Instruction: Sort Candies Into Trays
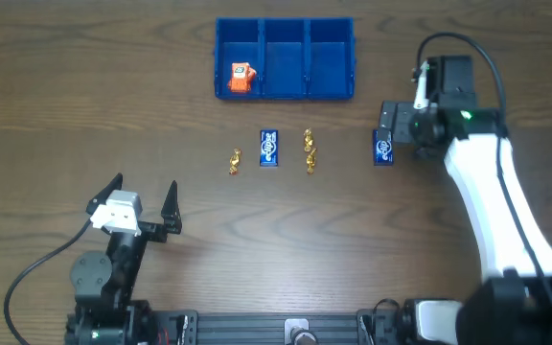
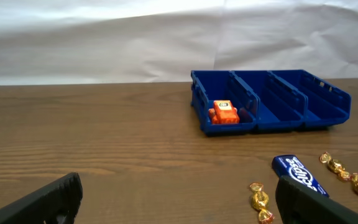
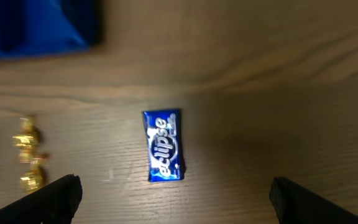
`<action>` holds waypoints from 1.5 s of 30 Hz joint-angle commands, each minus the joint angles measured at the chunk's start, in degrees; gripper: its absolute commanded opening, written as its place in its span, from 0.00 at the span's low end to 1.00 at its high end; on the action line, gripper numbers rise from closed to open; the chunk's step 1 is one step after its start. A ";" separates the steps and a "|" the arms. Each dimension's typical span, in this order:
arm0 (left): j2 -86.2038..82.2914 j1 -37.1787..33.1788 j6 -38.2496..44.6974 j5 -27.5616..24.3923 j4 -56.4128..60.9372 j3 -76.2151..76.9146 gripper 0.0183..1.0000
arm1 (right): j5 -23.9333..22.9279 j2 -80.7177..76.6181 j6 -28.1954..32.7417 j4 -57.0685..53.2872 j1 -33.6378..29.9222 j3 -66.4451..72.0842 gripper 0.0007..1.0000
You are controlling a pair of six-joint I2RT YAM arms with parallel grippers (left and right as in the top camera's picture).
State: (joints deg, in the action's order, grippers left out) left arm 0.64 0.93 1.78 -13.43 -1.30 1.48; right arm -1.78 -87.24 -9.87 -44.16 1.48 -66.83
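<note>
1. Two grippers are gaping wide, empty: the left gripper point(image 1: 144, 185) near its base, the right gripper point(image 3: 174, 190) hanging over a blue packet point(image 3: 163, 146).
2. One orange candy point(image 1: 242, 78) is lying in the left compartment of the tray point(image 1: 285, 95).

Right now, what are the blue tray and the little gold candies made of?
The blue tray looks like hard moulded plastic: thin stiff walls, slight sheen. The gold candies seem wrapped in shiny foil, crinkled and twisted at the ends; what's inside is hidden.
</note>
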 commanded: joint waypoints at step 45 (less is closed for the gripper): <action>-0.22 0.22 0.83 -1.22 -1.75 -1.20 1.00 | -1.70 -23.15 1.31 2.64 3.56 -1.62 0.34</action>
State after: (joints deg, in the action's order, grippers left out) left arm 0.64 0.93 1.78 -13.43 -1.30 1.48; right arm -1.19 -109.32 -6.66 -41.12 4.99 -67.24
